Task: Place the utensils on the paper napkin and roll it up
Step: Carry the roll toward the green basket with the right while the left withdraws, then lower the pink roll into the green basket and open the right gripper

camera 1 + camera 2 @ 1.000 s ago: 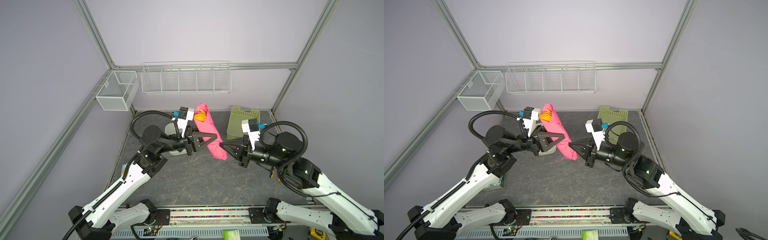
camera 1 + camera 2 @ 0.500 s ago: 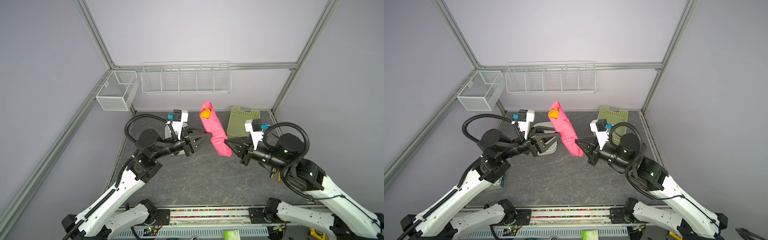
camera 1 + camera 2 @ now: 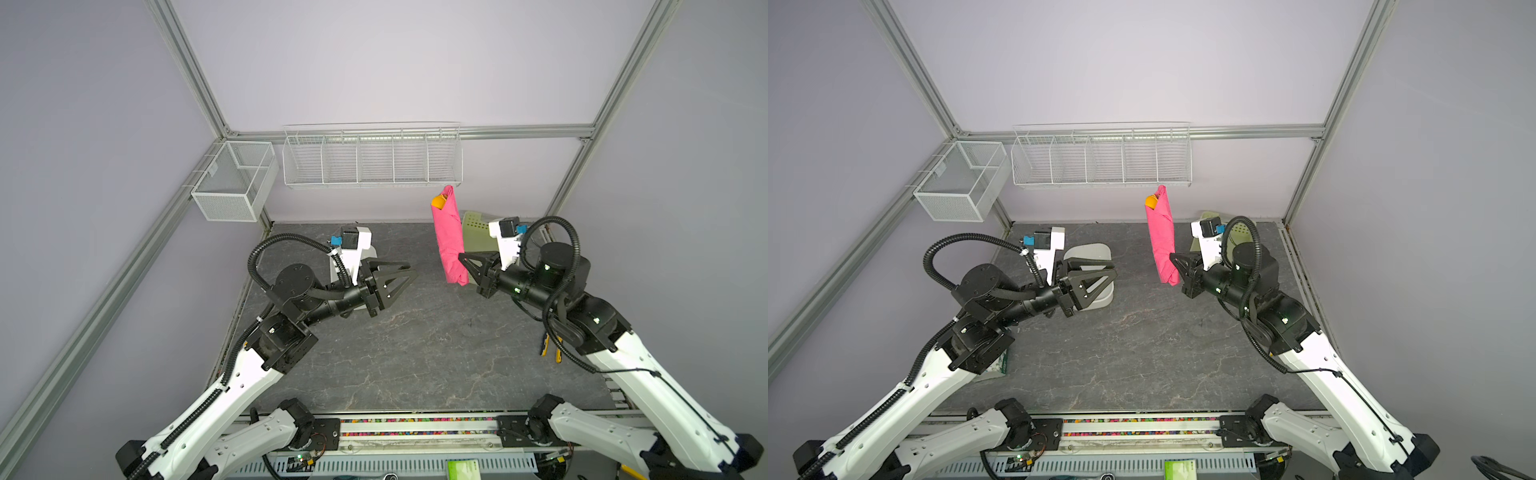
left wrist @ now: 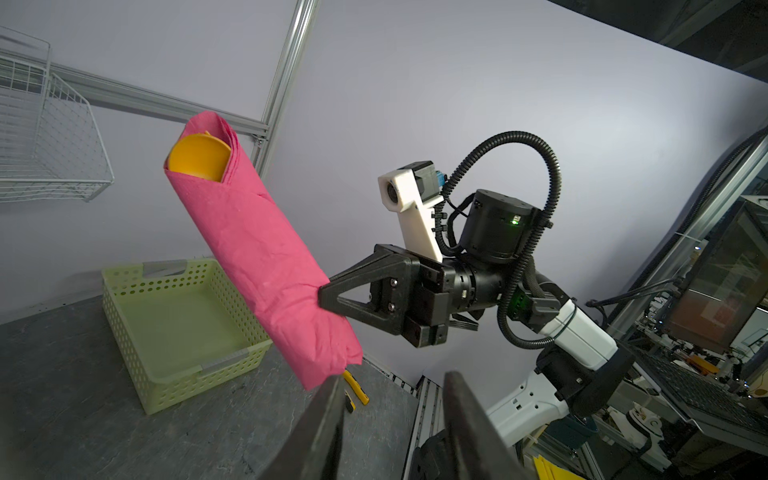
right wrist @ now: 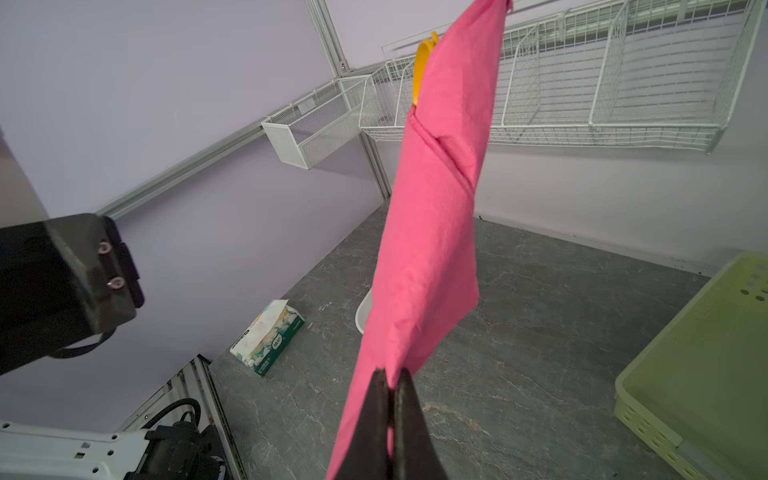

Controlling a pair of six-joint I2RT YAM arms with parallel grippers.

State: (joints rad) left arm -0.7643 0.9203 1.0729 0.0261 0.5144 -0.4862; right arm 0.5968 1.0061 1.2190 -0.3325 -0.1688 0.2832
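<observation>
The left arm (image 3: 245, 382) and the right arm (image 3: 640, 374) look alike: white shells on the long links, blocky black joints and round black motor housings. A ribbed black hose (image 3: 270, 245) arches over each wrist. Each wrist carries a white camera bracket (image 4: 411, 208) with a blue plug (image 3: 335, 240). The fingers (image 4: 326, 428) are black open triangles. Silver screws (image 5: 114, 283) dot the black mount, and a green light (image 4: 515, 221) glows.
</observation>
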